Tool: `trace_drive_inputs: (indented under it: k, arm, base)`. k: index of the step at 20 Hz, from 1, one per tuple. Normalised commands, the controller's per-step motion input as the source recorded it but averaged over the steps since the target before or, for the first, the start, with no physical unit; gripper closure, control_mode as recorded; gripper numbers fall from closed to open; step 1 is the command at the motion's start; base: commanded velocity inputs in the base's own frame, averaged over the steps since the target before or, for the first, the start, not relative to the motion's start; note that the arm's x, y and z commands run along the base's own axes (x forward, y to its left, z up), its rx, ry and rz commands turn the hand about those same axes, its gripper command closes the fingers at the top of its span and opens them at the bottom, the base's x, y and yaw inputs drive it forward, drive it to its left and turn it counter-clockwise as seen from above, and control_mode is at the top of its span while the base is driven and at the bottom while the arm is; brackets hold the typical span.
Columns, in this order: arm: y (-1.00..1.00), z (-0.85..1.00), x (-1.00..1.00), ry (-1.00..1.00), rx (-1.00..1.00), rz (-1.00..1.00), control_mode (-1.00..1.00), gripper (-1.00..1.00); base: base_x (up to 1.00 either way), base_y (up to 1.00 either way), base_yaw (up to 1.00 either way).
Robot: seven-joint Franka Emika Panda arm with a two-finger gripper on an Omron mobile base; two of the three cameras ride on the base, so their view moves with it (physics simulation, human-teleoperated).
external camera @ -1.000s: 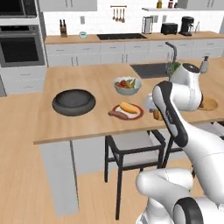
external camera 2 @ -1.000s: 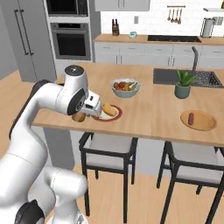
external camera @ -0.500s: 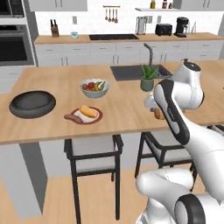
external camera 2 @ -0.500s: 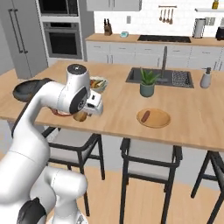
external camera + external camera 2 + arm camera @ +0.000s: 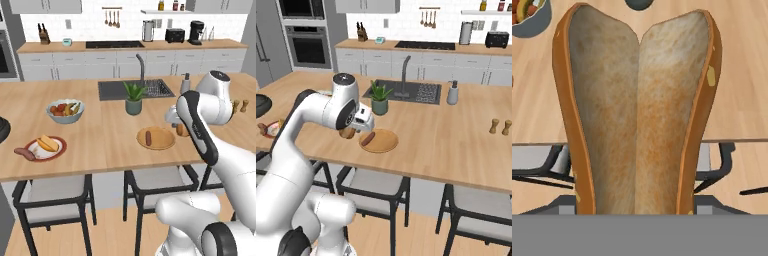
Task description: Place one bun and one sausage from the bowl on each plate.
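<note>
**Second bun in the grip, wooden plate waiting**

Clamped between the jaws of the gripper [image 5: 350,132] — a split bun [image 5: 637,115], pale floury crumb down the middle, glossy orange-brown crust along both long edges, oblong and soft-looking. Held just off the near left edge of the tan wooden plate [image 5: 387,145], above the counter [image 5: 456,145]. Judged to be mid-delivery: bun to be carried over the flat disc and set down beside the sausage [image 5: 148,138] already lying there, a short reddish-brown cylinder with rounded ends. Calls for a small shift toward the plate's bare half, a lowering, then a release, taking care not to nudge the sausage off the rimless wood.

Farther left along the smooth wood counter — the white red-rimmed plate [image 5: 59,151] with a yellow bun and a dark sausage at its edge. Beyond, a pale fruit bowl [image 5: 65,115] and a small potted plant [image 5: 133,97].
</note>
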Motion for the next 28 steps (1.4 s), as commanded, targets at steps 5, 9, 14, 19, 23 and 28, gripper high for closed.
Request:
trace_drive_inputs:
  k: [5, 9, 14, 19, 23, 28]
  arm:
    - [-0.05, -0.16, 0.21, 0.0, 0.0, -0.06, -1.0, 1.0]
    - [-0.28, -0.74, 0.71, 0.0, 0.0, -0.08, -1.0, 1.0]
    - [-0.27, -0.84, 0.69, 0.0, 0.0, -0.01, -1.0, 1.0]
    - [0.05, -0.64, 0.64, 0.01, 0.0, 0.0, -1.0, 1.0]
    - [0.0, -0.55, 0.54, 0.0, 0.0, 0.0, -1.0, 1.0]
    - [0.0, -0.44, 0.39, 0.0, 0.0, 0.0, -1.0, -1.0]
  base:
    - [0.29, -0.04, -0.04]
    - [0.0, 0.0, 0.0]
    - [0.0, 0.0, 0.0]
    - [0.0, 0.0, 0.0]
    - [0.0, 0.0, 0.0]
    - [0.0, 0.0, 0.0]
